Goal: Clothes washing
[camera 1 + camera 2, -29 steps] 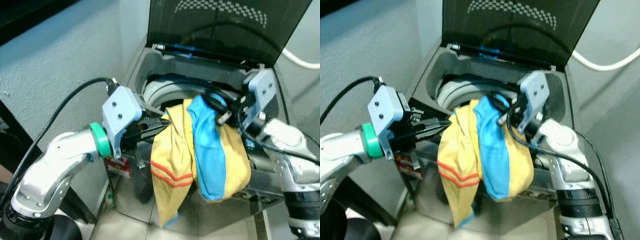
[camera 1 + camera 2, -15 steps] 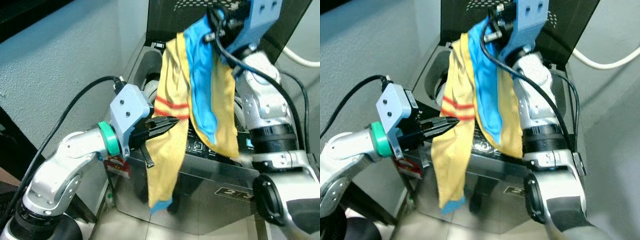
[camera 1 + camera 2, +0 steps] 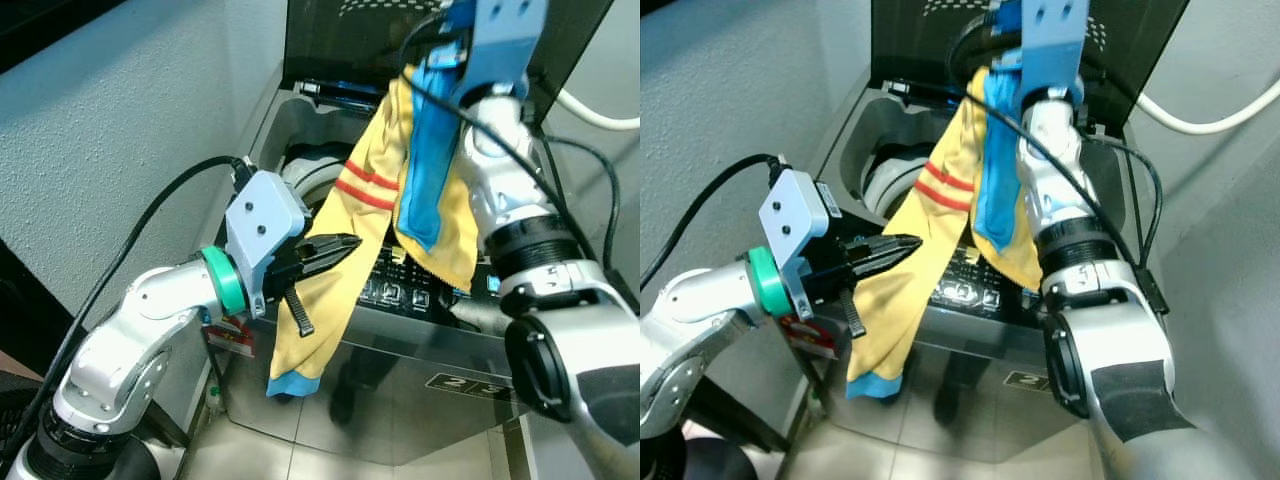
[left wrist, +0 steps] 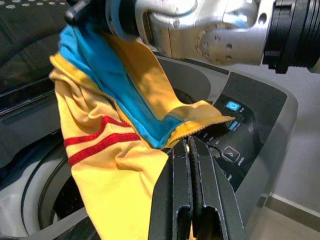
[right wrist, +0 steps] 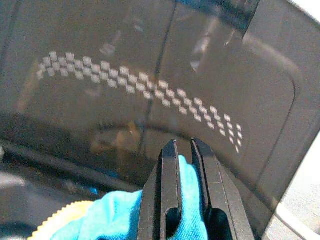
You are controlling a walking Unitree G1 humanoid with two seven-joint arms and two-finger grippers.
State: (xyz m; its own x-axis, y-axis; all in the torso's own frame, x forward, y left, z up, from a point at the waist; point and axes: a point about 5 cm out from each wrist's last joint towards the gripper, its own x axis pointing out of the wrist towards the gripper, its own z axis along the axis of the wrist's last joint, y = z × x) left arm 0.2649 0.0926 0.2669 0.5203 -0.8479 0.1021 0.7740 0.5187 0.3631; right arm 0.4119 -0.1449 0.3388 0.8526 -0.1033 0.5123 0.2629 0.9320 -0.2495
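Right tool pinches one yellow-and-blue garment above one washing machine; left tool closed, empty.

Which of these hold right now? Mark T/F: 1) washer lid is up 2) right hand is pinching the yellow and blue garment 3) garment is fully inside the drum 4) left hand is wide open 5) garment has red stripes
1) True: the washer lid stands raised behind the tub.
2) True: the right hand is shut on the garment, held high.
3) False: it hangs outside, down over the washer's front panel.
4) False: the left hand has its fingers together, at the garment's edge.
5) True: two red stripes cross the yellow part.
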